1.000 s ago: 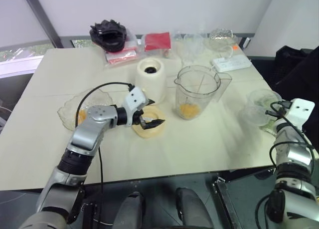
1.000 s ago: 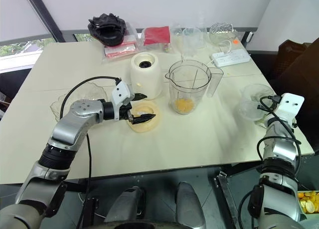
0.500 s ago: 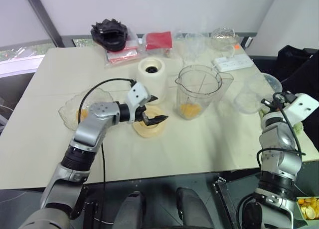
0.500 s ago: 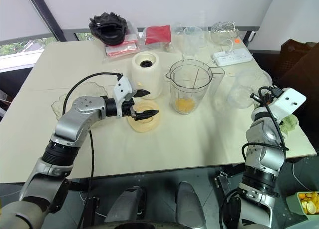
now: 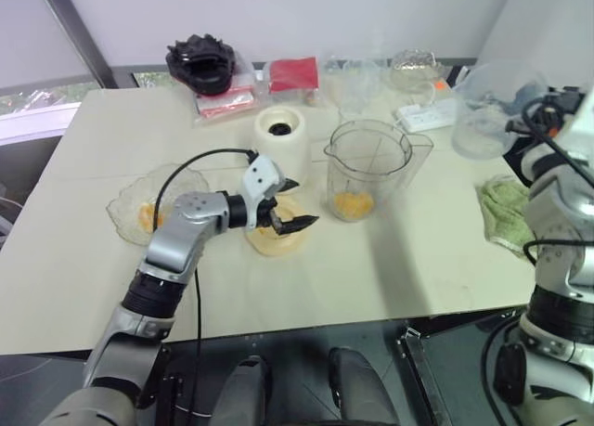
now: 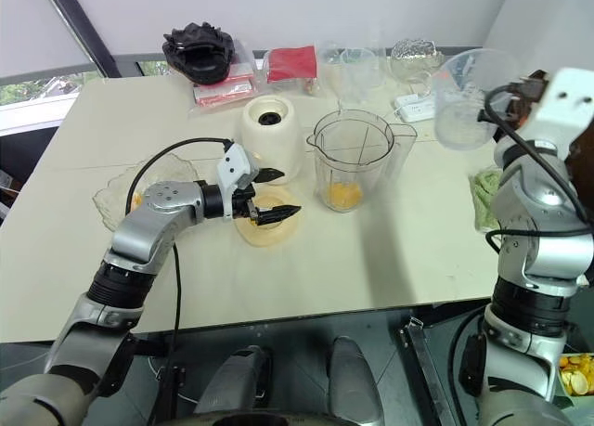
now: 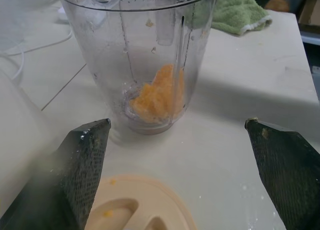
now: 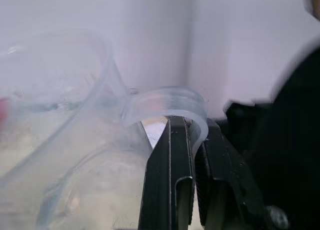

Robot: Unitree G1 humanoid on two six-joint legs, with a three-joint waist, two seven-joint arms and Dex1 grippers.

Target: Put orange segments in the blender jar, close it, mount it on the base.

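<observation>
The tall clear plastic blender jar stands upright on the cream table, open at the top, with glossy orange segments lying at its bottom. The squat cream-white base with a dark socket stands just beside it, on the jar's left. The flat round cream lid lies on the table in front of the base.

The left gripper hovers over the lid with its two black fingers spread wide apart and nothing between them. If it closes while it is not centred on the lid, one finger could push the lid sideways, or the lid could slip out, because it is flat and low.

The right gripper is pressed together on the small handle of a clear plastic cup, held in the air at the right side, well apart from the jar. The pinch is only on a thin tab, so the cup may swing or tilt. If it is brought over the jar carelessly, it could knock the rim and tip the jar, spilling the segments. A green cloth lies on the table near the right edge.
</observation>
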